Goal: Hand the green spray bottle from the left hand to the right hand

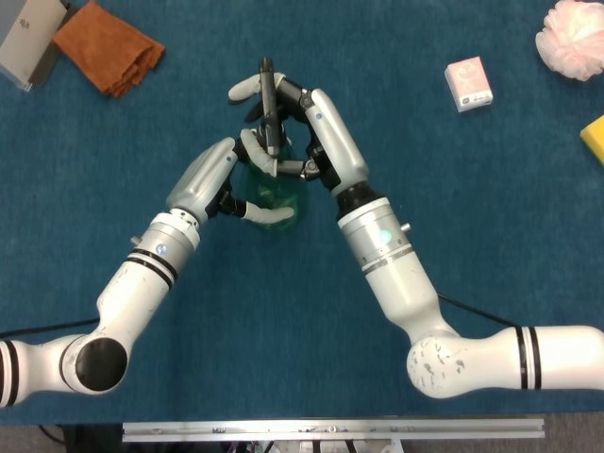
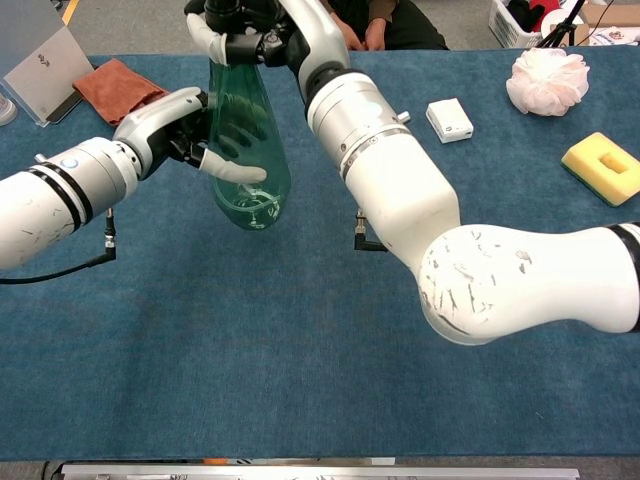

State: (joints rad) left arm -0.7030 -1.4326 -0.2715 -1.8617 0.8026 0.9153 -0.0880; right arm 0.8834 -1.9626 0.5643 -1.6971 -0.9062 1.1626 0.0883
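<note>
From the head view, the green spray bottle stands off the table near the middle, the left hand at its 9 o'clock wrapping the body and the right hand at its 12 o'clock curled around the black nozzle. In the chest view, the left hand grips the bottle's translucent body, fingers visible behind it, while the right hand clasps the neck at 12 o'clock.
</note>
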